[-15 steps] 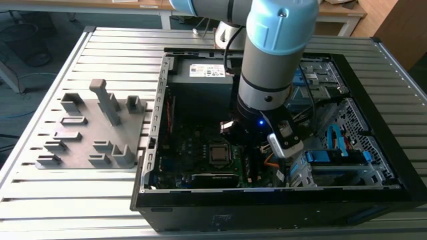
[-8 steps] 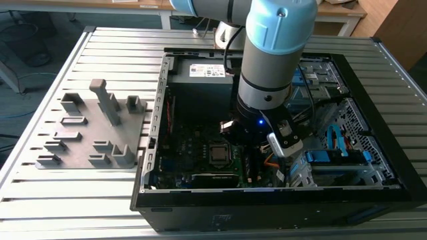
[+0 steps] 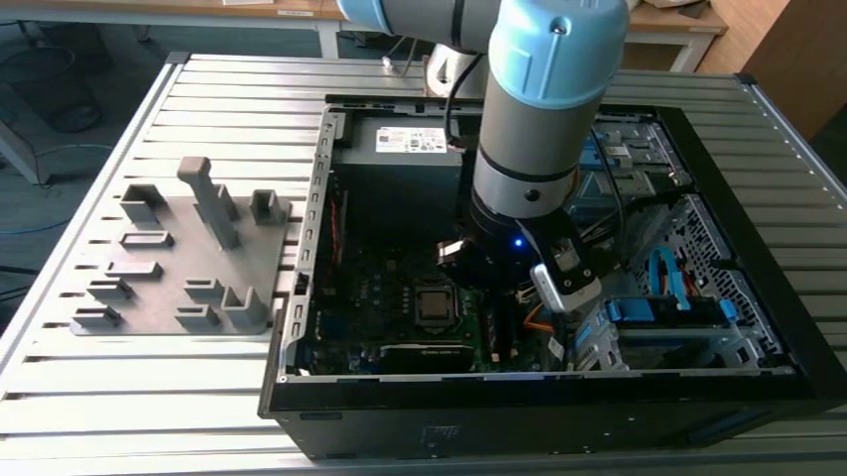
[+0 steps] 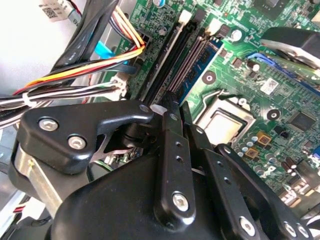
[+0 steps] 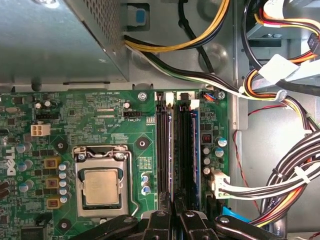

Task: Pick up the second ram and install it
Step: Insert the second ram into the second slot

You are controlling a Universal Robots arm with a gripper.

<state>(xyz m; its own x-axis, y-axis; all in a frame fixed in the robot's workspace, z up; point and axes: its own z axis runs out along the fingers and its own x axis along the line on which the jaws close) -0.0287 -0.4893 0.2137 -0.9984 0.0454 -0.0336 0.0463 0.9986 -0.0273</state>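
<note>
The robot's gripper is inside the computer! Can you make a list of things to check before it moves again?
1. Gripper lined up with the memory slots: ok, it sits right at their end in the first wrist view.
2. Second ram held by the gripper: cannot tell.
3. Cables off the memory slots: ok, they lie beside the board.
4. Computer case open on top: ok.
5. A memory slot free for the stick: ok.
</note>
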